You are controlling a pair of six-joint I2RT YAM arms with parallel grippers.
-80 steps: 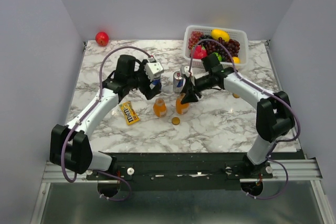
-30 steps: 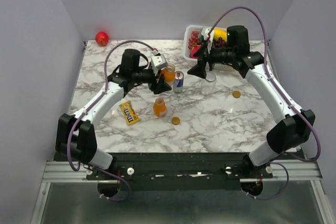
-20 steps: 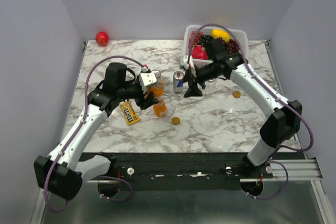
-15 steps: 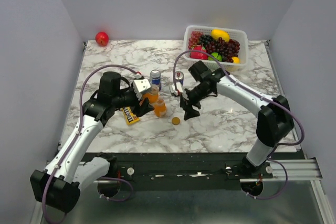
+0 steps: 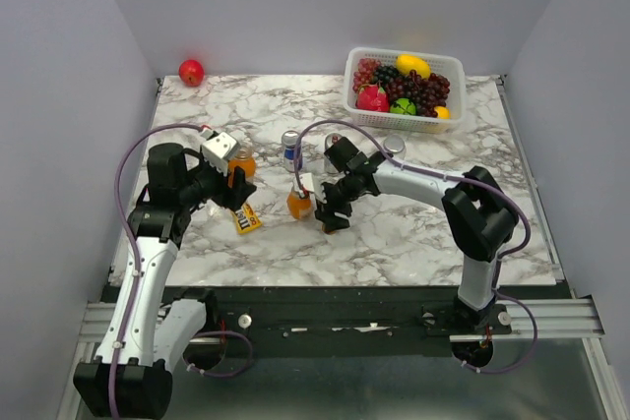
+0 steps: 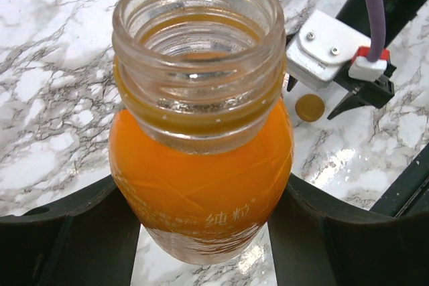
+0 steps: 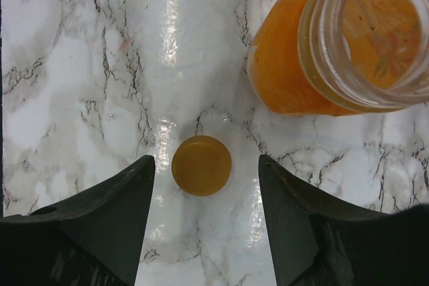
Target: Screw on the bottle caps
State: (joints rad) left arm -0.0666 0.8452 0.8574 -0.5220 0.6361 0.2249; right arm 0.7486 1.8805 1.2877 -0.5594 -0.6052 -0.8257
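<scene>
- The left gripper (image 5: pixel 236 176) is clamping 1 uncapped orange bottle (image 6: pixel 201 159) by its body, a finger pressing on each side and the threaded mouth showing bare.
- In the overhead view this bottle is sitting left of centre, just above the yellow sweet packet (image 5: pixel 243 218).
- The right gripper (image 5: pixel 332 221) is hanging low over the middle of the worktop (image 7: pixel 80 65), jaws standing apart on either side of 1 orange-gold cap (image 7: pixel 201 165) without touching it.
- That cap is lying flat on the marble, near a second uncapped orange bottle (image 7: pixel 315 51) at the upper right of the right wrist view.
</scene>
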